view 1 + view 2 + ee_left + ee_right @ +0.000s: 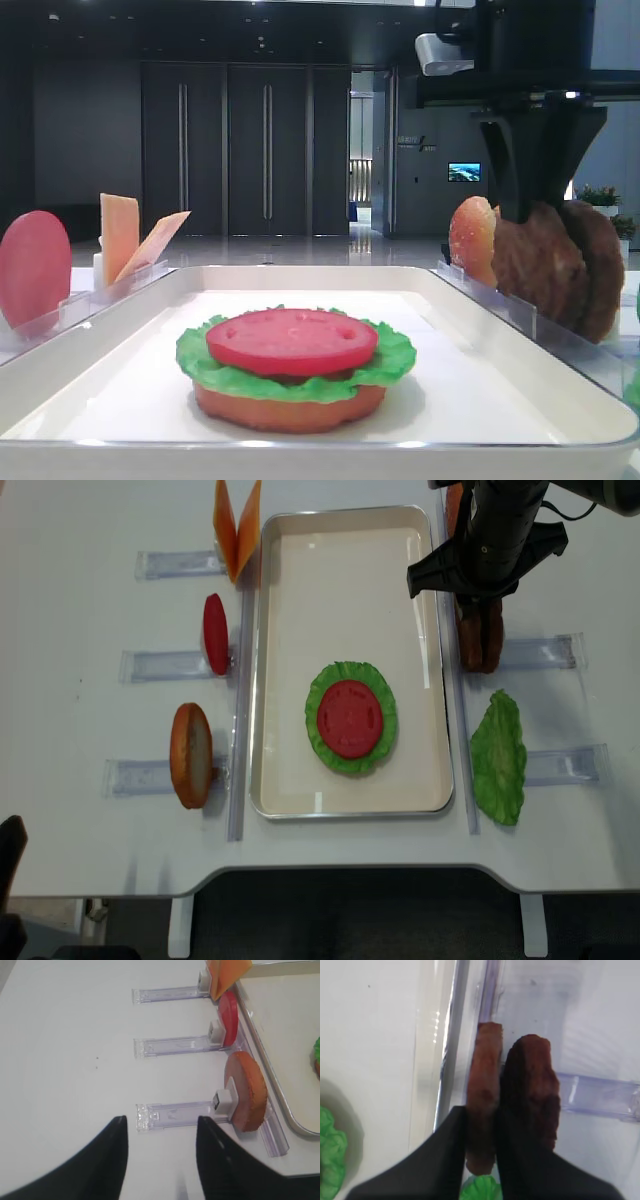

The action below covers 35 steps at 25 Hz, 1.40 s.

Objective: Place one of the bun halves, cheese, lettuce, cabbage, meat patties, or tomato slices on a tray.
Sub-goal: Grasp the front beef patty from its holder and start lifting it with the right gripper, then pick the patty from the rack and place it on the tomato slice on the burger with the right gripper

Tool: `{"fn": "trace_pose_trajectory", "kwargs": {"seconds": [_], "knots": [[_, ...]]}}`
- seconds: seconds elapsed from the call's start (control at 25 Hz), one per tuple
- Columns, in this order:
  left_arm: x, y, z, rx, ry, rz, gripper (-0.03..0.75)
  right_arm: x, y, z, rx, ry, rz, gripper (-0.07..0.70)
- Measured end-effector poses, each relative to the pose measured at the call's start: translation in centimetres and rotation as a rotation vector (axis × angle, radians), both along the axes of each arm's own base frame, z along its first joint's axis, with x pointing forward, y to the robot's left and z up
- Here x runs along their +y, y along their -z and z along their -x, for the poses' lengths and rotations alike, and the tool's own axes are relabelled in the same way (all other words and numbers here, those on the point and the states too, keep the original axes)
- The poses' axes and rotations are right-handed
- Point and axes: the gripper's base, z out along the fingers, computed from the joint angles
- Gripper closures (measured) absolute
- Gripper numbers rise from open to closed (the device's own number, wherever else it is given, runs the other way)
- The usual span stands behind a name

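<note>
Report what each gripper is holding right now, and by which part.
The right gripper has its jaws shut on the rim of one of the meat patties, pinching its flat faces. The left gripper holds nothing.

We've got two dark-brown meat patties (480, 638) standing on edge just right of the white tray (290, 570). On the tray a tomato slice (350, 718) tops lettuce (330, 685) on a flat bun half (290, 410).

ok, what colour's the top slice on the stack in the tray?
Red: the tomato slice sits on green lettuce. Clearest in the front exterior high view.
</note>
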Motion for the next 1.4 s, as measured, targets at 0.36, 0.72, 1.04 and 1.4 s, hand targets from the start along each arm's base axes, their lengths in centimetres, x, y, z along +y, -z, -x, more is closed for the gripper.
{"fn": "trace_pose_trajectory", "kwargs": {"seconds": [0.36,0.72,1.04,1.4], "knots": [[0.0,0.0,0.0,0.0,0.0,0.0,0.37,-0.4,-0.9,0.6,0.009,0.019,0.008,0.493],[0.1,0.0,0.0,0.0,-0.004,-0.007,0.37,-0.8,-4.3,1.9,0.013,0.048,-0.029,0.493],[0.1,0.0,0.0,0.0,-0.005,-0.008,0.37,-0.4,-7.0,2.9,-0.001,0.061,-0.146,0.493],[0.1,0.0,0.0,0.0,-0.005,-0.008,0.37,1.0,-8.3,4.5,0.02,0.004,-0.249,0.493]]}}
